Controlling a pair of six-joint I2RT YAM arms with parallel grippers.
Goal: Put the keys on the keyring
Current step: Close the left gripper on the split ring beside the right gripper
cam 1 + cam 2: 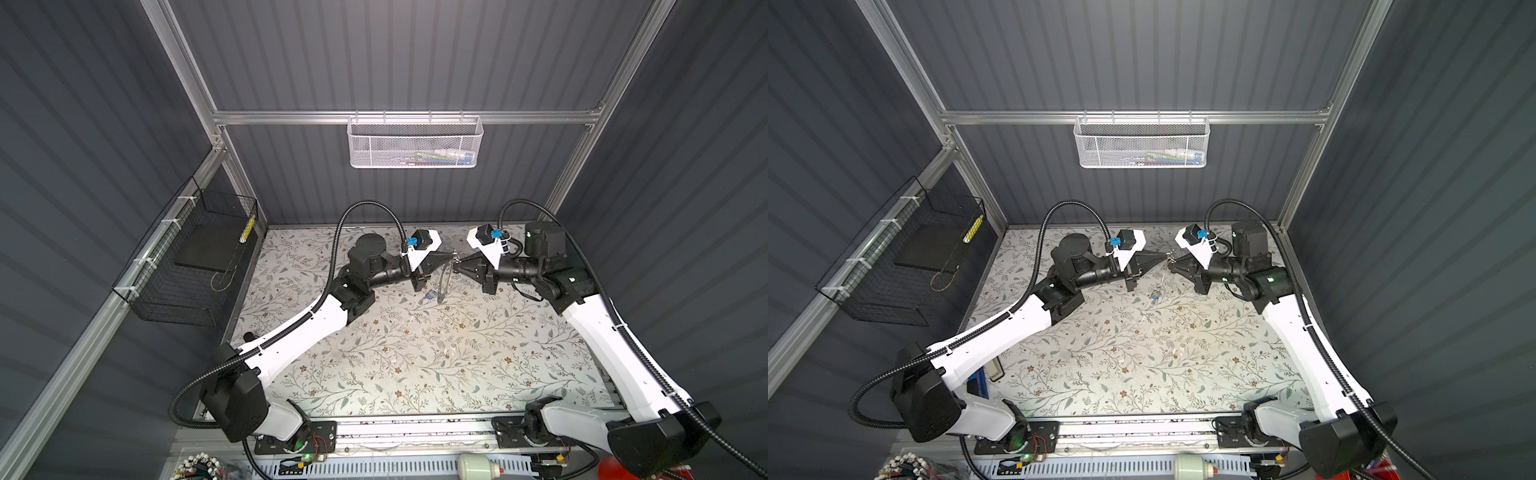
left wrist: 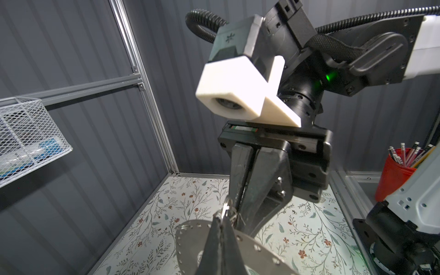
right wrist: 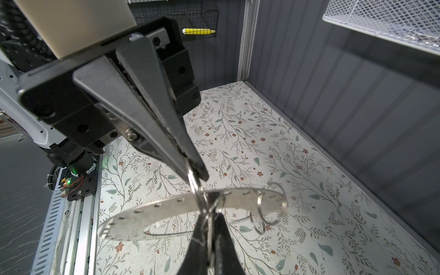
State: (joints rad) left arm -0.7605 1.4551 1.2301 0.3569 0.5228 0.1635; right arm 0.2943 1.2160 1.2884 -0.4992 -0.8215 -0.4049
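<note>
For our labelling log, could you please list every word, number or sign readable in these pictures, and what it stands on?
No word or number can be read anywhere.
Camera housing: one small star-like mark, no letters.
Contents of the white mesh basket: print too blurred.
Yellow stick in the black wire basket: dark marks too small.

Dark grey ribbed walls (image 1: 415,54), aluminium frame (image 1: 291,117), floral tabletop (image 1: 415,361), white mesh basket (image 1: 415,143)

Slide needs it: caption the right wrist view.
Left gripper and right gripper pinch split rings on the perforated keyring.
</note>
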